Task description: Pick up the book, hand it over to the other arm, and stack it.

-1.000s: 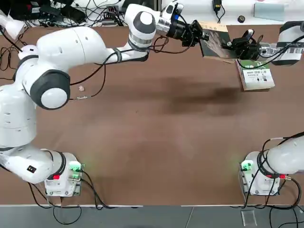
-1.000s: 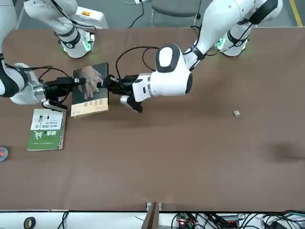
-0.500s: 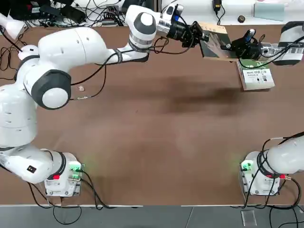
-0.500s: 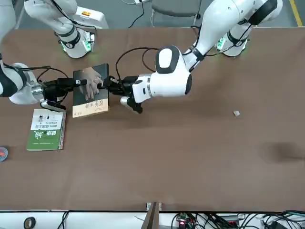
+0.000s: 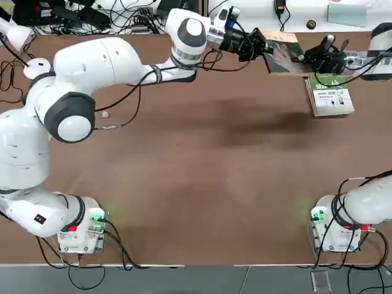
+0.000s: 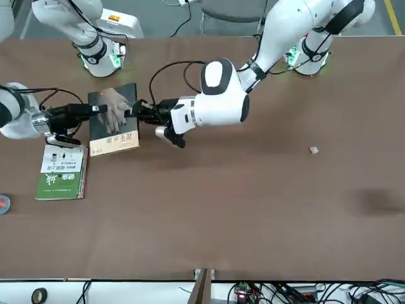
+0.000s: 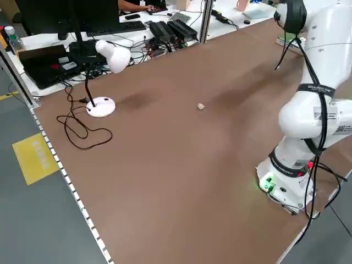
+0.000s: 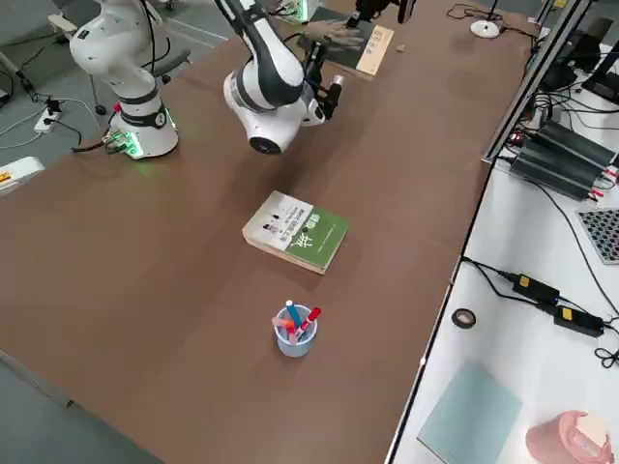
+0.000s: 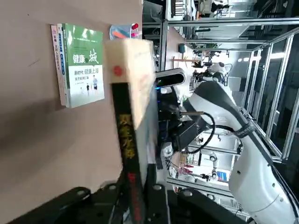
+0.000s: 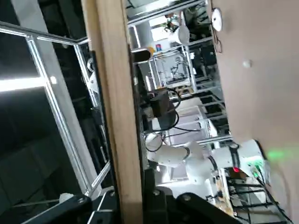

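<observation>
The book [image 5: 285, 54], dark grey with a pale hand on its cover, hangs above the far right of the table between both grippers. My left gripper [image 5: 262, 47] is shut on its left edge. My right gripper [image 5: 308, 59] is shut on the opposite edge. In the front view the book [image 6: 114, 120] sits between the left gripper [image 6: 135, 110] and the right gripper [image 6: 93, 111]. The left wrist view shows the book's dark spine [image 9: 126, 140] edge-on. In the right wrist view, its tan page edge [image 10: 114, 93] rises from between the fingers.
A green-and-white book [image 5: 331, 98] lies flat on the table just below the right gripper. A cup of pens [image 8: 295, 329] stands beyond it, near the right edge. A white desk lamp [image 7: 107, 55] and a small pale scrap [image 5: 105, 113] sit on the left side.
The right gripper has shut on the book's free edge. Both arms and the book have shifted a little toward the robot's right.
</observation>
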Robot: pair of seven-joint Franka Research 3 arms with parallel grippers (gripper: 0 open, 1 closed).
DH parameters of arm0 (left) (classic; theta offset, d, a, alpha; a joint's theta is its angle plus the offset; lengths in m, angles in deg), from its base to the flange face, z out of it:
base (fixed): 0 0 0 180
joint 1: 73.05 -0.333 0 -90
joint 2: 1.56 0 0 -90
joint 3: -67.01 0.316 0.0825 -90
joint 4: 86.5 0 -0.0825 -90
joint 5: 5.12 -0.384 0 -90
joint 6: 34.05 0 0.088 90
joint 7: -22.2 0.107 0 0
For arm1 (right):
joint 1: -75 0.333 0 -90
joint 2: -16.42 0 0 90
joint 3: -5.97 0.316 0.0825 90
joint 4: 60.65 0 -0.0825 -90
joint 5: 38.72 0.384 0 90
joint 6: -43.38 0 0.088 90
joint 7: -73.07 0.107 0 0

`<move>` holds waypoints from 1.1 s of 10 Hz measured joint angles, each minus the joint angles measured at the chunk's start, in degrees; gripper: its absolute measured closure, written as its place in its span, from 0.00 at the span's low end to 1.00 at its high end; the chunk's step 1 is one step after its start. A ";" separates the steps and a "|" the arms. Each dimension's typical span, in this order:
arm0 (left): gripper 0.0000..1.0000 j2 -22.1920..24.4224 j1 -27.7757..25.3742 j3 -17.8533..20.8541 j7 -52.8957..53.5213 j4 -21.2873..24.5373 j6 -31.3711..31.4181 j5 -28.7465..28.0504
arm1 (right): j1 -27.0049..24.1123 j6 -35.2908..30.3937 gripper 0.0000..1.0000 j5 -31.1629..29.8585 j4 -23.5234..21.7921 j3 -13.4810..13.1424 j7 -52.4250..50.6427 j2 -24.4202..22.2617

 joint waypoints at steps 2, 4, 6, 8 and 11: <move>0.78 -0.19 0.29 -0.08 0.00 -0.59 0.15 0.14 | -0.32 -0.97 0.85 -4.71 3.11 -3.67 2.04 -0.03; 0.58 0.17 -0.47 0.22 0.00 -0.68 0.16 0.14 | -2.28 -0.90 0.85 -8.93 6.00 -8.14 3.72 0.03; 0.37 0.42 -0.96 0.23 0.01 -0.69 0.16 0.14 | -3.74 -1.18 0.85 -10.01 6.87 -10.56 4.27 0.03; 0.18 0.56 -0.90 0.23 0.04 -0.69 0.18 0.09 | -3.85 -1.15 0.85 -10.84 7.58 -11.48 4.27 0.09; 0.00 0.97 -1.57 0.58 0.15 -0.54 0.54 -4.38 | -4.23 -2.27 0.85 -13.71 10.84 -12.53 4.27 1.65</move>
